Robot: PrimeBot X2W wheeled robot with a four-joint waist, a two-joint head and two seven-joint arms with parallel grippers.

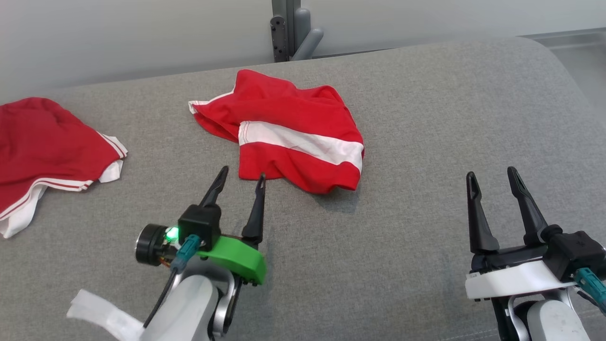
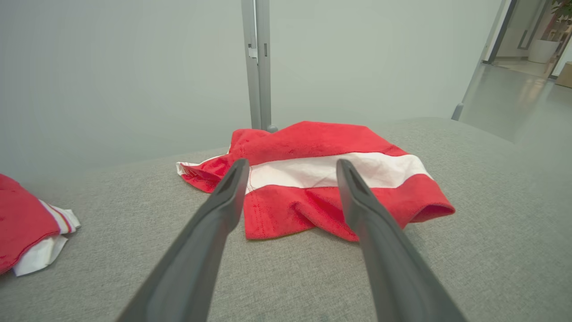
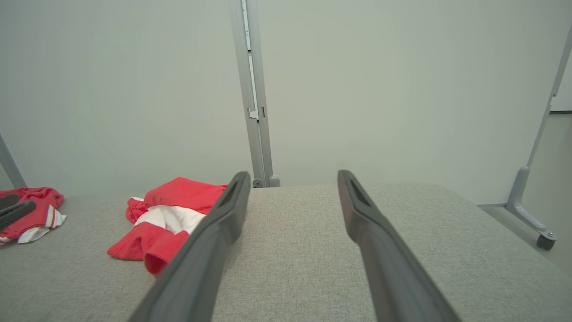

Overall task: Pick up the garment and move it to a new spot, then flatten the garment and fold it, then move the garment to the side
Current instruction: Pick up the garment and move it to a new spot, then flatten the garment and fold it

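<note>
Garment (image 1: 293,128): red with a broad white band. It lies crumpled on the grey fabric-covered desk (image 1: 426,213), about midway across and toward the far edge. One corner trails left and the near hem is rumpled and partly folded under.

Your left claw (image 1: 242,174) is spread wide and holds nothing. It points at the garment's near-left corner. In the head view its inner fingertip sits right at the hem, but contact cannot be confirmed. In the left wrist view the two fingers frame that hem.

Your right claw (image 1: 491,172) is also spread wide and holds nothing. It sits over bare fabric, well apart from the garment on its left.

A red-and-white cloth (image 1: 42,147) lies at the desk's left end. A grey post (image 1: 286,28) stands behind the far edge.
</note>
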